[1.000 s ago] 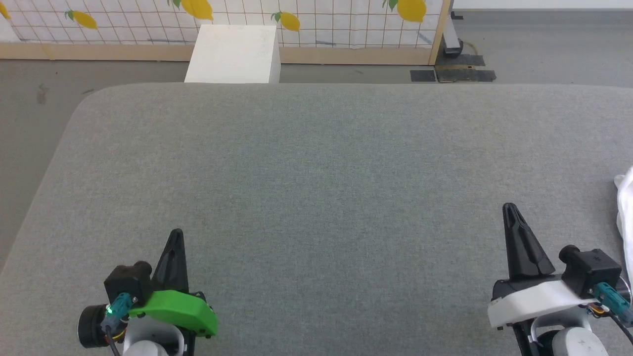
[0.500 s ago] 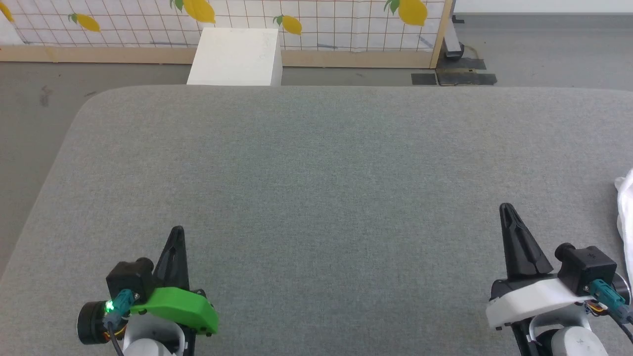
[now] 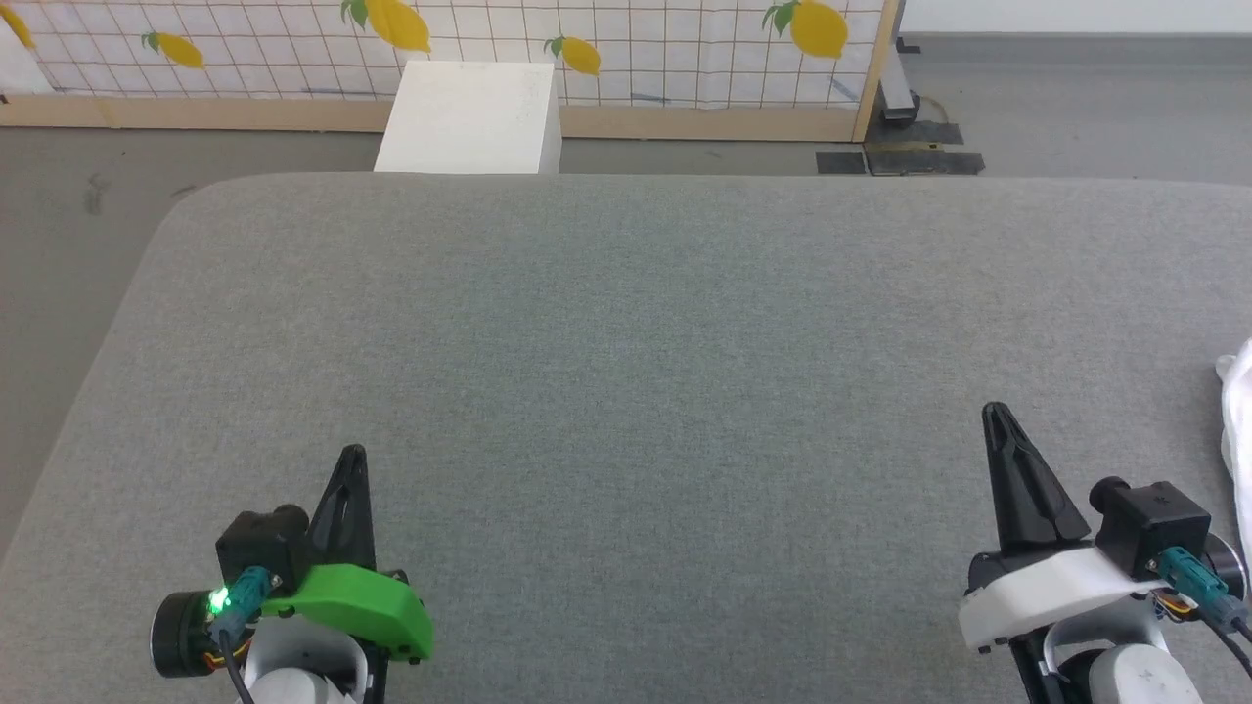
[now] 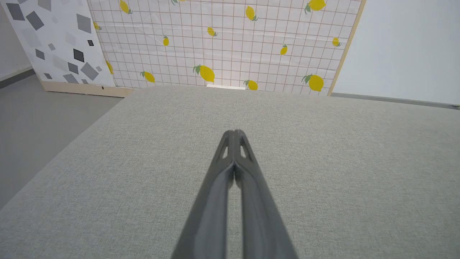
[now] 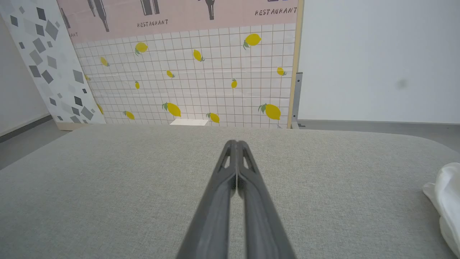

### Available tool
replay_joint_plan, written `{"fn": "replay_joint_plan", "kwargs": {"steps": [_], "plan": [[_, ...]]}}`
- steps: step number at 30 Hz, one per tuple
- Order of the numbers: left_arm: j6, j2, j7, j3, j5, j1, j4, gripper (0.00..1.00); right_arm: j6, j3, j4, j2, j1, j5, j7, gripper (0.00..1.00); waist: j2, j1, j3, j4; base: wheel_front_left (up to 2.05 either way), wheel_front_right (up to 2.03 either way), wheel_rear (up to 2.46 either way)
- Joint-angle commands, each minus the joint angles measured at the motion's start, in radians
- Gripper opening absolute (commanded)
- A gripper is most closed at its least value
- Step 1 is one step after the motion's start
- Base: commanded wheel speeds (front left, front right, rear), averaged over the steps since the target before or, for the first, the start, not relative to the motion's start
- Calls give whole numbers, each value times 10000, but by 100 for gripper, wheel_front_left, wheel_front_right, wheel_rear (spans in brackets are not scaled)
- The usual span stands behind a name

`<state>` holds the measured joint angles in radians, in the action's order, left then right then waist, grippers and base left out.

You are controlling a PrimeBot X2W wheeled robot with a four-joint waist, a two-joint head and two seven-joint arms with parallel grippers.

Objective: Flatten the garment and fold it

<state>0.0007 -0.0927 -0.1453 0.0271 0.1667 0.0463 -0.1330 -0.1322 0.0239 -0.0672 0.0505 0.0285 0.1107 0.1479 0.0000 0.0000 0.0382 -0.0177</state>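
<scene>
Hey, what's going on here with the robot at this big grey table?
Nothing is being handled right now. The left gripper and right gripper are both shut and empty, poised over the grey padded table. The white garment lies bunched on the table's right side, near the right gripper but apart from it, not yet flattened or folded. A white box stands beyond the table's far edge.

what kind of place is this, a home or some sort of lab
Probably a robot test lab or staged set, not a home: a wood-framed lemon-print backdrop panel on a bare grey floor, and a large grey fabric-covered table with a white garment lying on it.
</scene>
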Motion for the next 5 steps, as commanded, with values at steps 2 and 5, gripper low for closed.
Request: {"fn": "replay_joint_plan", "kwargs": {"steps": [2, 5], "plan": [[-3, 61, 74, -33, -128, -176, 98, 0, 7, -33, 92, -1, -124, -143, -76, 0, 0, 0, -14, 7, 0, 0, 0], [-3, 76, 131, -43, -192, -188, 149, 0, 7, -41, 116, -1, -130, -183, -134, 0, 0, 0, -29, 14, 0, 0, 0]]}}
